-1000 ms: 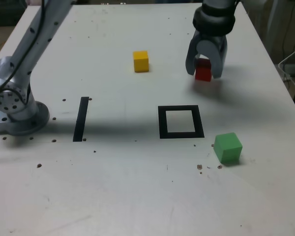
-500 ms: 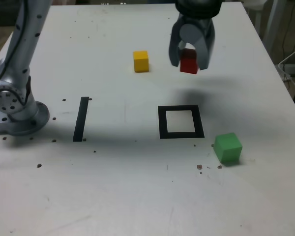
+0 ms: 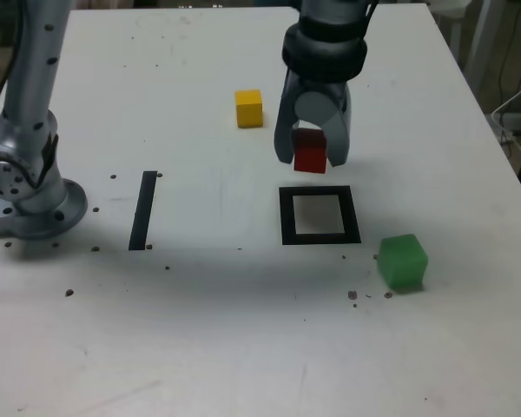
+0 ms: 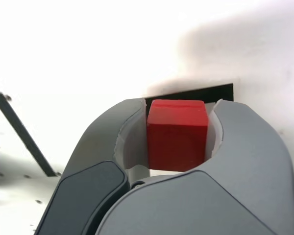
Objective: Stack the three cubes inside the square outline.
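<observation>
Arm base (image 3: 30,195) sits at the exterior view's left on the white table (image 3: 243,330). The arm rises out of frame and comes back in from the top, with the wrist hanging straight down over the table's middle.

Gripper (image 3: 311,159) points down, jaws clamped on the red cube (image 3: 310,156). Cube is clear of the table, held in the air. Wrist view confirms it: both grey jaws press against opposite sides of the red cube (image 4: 177,134), no gap visible.

The gripper hangs just behind the square outline (image 3: 319,215), near its far edge as the exterior view shows it. The outline's white centre is bare. In the wrist view a piece of the outline's black border (image 4: 196,93) shows just past the cube.

Yellow cube (image 3: 248,108) rests on the table, toward the exterior view's left of the gripper and apart from it. Green cube (image 3: 403,260) rests near the outline's front corner on the exterior view's right, outside it.

Black strip (image 3: 143,209) lies between base and outline.
</observation>
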